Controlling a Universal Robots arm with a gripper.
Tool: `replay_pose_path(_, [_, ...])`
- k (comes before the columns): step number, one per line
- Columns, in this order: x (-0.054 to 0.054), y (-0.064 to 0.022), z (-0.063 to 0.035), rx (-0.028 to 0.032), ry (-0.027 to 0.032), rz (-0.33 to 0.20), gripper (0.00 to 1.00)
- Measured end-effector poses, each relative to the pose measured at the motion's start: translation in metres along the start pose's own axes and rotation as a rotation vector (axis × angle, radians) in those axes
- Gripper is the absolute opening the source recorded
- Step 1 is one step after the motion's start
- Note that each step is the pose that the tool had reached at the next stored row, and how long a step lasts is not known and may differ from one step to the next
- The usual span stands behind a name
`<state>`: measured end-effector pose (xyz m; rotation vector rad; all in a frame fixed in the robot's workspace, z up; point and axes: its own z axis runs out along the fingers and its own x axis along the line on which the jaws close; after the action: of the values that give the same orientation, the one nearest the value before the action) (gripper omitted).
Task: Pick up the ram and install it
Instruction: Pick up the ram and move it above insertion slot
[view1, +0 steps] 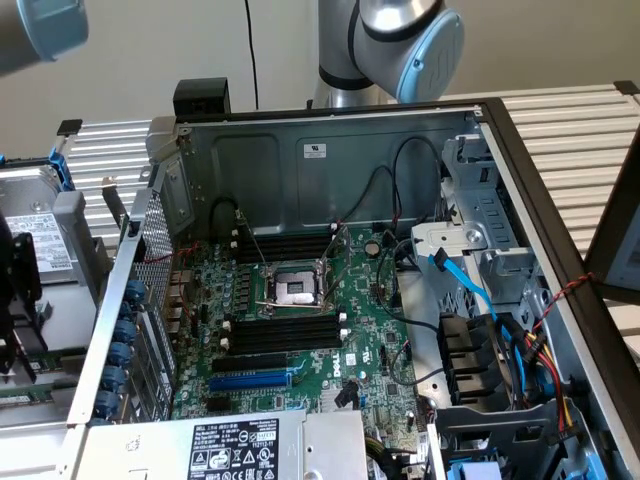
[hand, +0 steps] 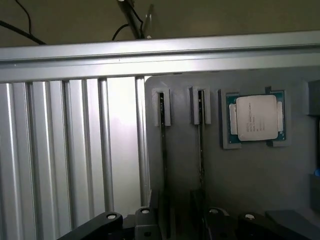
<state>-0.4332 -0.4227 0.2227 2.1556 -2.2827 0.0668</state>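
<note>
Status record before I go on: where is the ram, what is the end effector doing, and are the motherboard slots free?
ram: two ram sticks standing on edge, side by side in the grey holder
beside them: processor in its own pocket
end effector: open, holding nothing, close to the sticks
motherboard: black slots with no stick seated
task state: ram not yet picked up

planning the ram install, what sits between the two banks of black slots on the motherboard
The CPU socket lies between the far black slots and the near black slots, seen in the exterior view.
</note>
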Motion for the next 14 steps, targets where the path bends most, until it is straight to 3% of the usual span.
replay_pose_path(6, [0.0018,0.0001,0.0047,-0.004,0.0047,-0.006,0.38])
replay_pose_path(10, [0.0019,0.0001,0.0049,-0.0038,0.005,-0.007,0.38])
replay_pose_path(14, [0.0024,0.0002,0.0057,-0.0029,0.0091,-0.019,0.38])
